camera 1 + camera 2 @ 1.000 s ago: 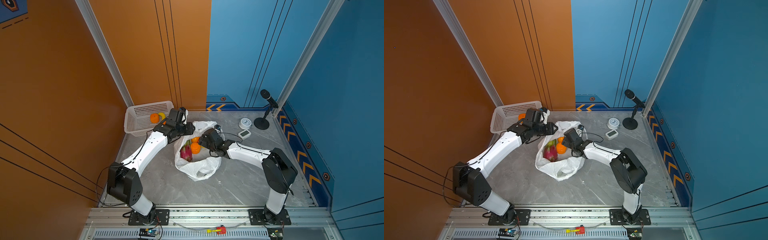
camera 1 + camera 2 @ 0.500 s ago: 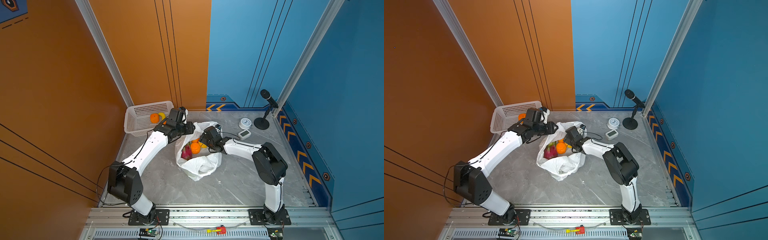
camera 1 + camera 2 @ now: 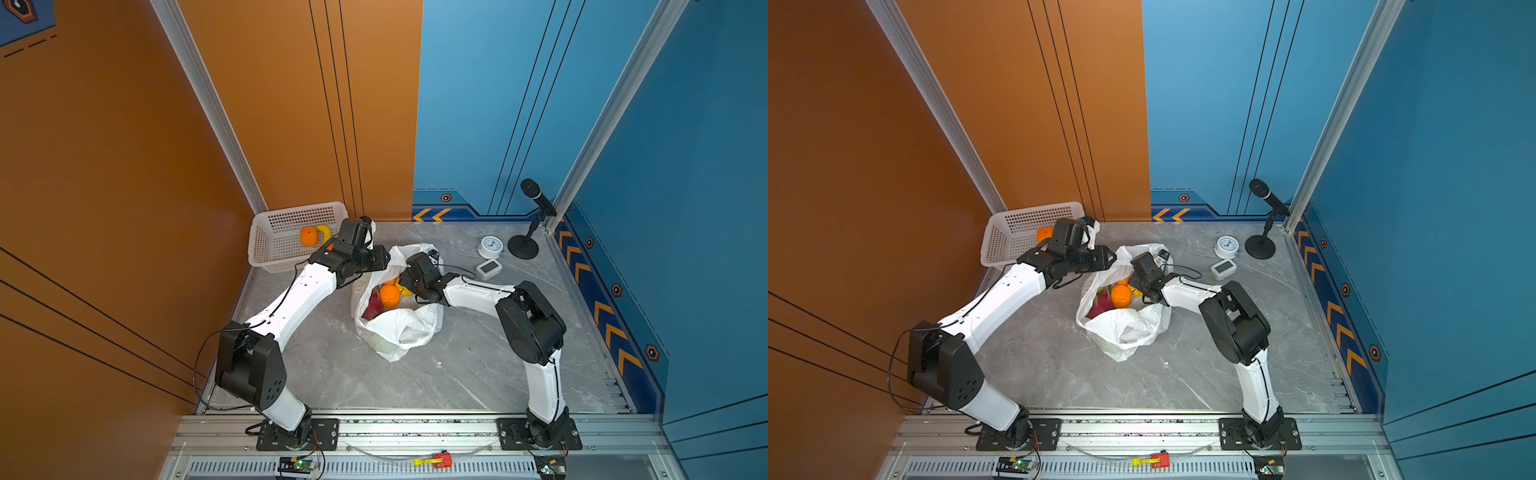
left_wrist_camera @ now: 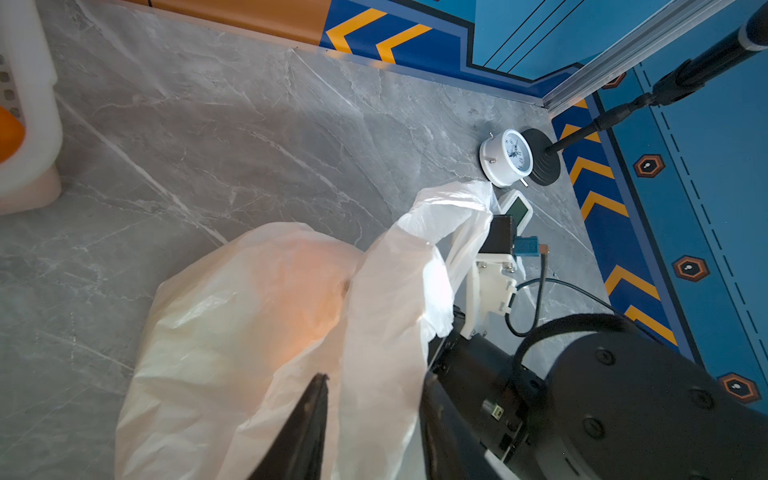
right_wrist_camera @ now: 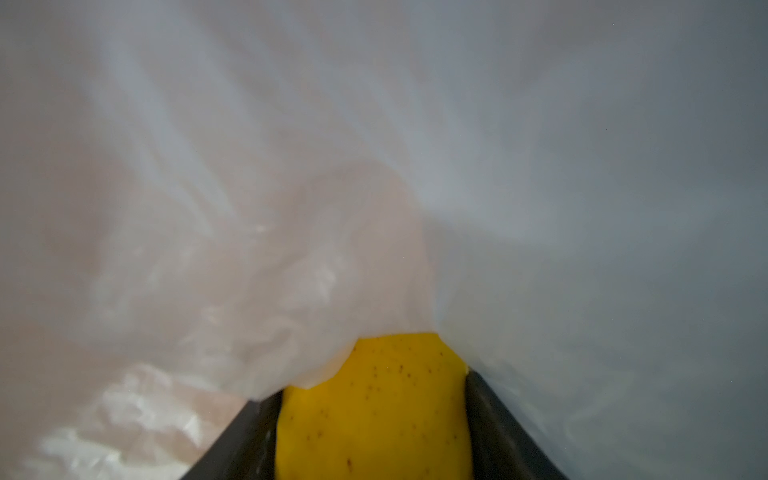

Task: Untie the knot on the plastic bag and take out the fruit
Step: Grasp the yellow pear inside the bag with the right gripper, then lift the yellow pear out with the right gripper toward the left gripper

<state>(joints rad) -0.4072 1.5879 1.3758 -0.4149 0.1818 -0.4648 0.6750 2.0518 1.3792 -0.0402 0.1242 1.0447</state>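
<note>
The thin, crinkly white plastic bag (image 3: 399, 328) (image 3: 1125, 328) lies in the middle of the grey marble-look table (image 3: 332, 374), and in both top views its mouth gapes open; you can see no knot. A round orange fruit (image 3: 390, 296) and a pink-red dragon fruit (image 3: 372, 307) sit inside it. The left gripper (image 3: 384, 259) is at the bag's far rim. The right gripper (image 3: 401, 286) reaches down into the mouth, next to a bit of yellow fruit (image 3: 405, 289). The white plastic basket (image 3: 299, 210) with holes stands well apart, in the far left corner

In the left wrist view, the left gripper (image 4: 374, 382) has its dark fingers partly apart with a fold of the bag (image 4: 249, 311) between them. You cannot tell if they pinch it or just sit round it

In the right wrist view, the right gripper (image 5: 370, 386) is closing its two dark fingers on both sides of the yellow fruit (image 5: 374, 415) with small brown specks, but you do not have it yet. Bag film (image 5: 249, 166) drapes over the fruit's far end

Take care when you lift. The fruit looks smooth, so it may slip out if you pull fast. The film may cling and come up too, and then the whole bag could tip and the other fruit could roll out. If the left hold is loose, nothing keeps the bag down
</note>
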